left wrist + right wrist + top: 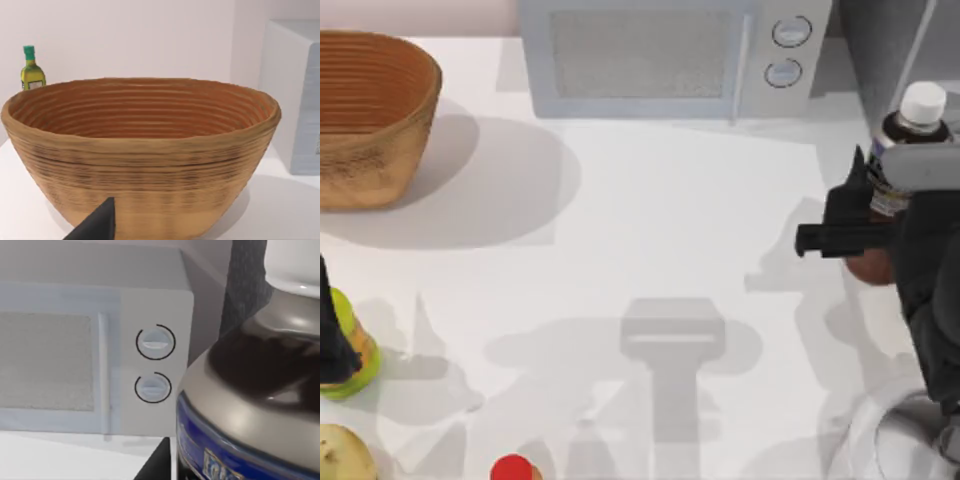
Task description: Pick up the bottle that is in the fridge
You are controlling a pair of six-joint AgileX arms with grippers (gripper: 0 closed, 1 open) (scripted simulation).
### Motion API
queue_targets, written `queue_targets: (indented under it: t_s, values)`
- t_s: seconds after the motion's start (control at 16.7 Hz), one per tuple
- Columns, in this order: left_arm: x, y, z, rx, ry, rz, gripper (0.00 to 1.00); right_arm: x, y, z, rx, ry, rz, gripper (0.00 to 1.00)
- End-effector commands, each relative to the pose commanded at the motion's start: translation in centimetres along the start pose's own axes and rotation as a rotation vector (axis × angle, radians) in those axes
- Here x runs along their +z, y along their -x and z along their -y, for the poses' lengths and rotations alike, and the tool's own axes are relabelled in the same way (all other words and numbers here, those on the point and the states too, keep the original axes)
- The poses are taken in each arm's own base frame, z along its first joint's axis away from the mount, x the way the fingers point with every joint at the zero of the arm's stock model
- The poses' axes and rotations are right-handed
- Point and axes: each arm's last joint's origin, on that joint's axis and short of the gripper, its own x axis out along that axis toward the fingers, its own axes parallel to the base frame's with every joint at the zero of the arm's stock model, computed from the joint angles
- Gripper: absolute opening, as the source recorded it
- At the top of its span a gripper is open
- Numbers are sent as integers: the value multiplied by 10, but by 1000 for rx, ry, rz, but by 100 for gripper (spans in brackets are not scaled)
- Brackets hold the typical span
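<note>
Bottle point(910, 135) upright, cap up (long axis vertical), between right gripper point(873, 205) jaws; grip closure: cannot tell.

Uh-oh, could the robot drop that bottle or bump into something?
Maybe. The right end effector is right at the bottle, but the top view hides how its fingers sit, so a poor grip might let it slip or tip. The fridge and microwave stand close behind, so a wide swing might knock them. The left end effector rests far left.
</note>
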Motion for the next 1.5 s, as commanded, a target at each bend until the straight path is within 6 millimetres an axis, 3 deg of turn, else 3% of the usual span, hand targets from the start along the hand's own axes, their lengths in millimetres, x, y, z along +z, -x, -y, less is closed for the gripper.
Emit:
queue_targets:
  t_s: [0.3,0.54,1.02,1.5]
  values:
    - [0,0,0,0,0,0,100,-27,11,-93,10,3,42,0]
    - [0,0,0,0,0,0,100,-40,30,-136,14,-38,81,0]
    - [0,0,0,0,0,0,100,-46,29,-141,16,-38,83,0]
    - [0,0,0,0,0,0,100,-78,-21,-145,15,-47,87,0]
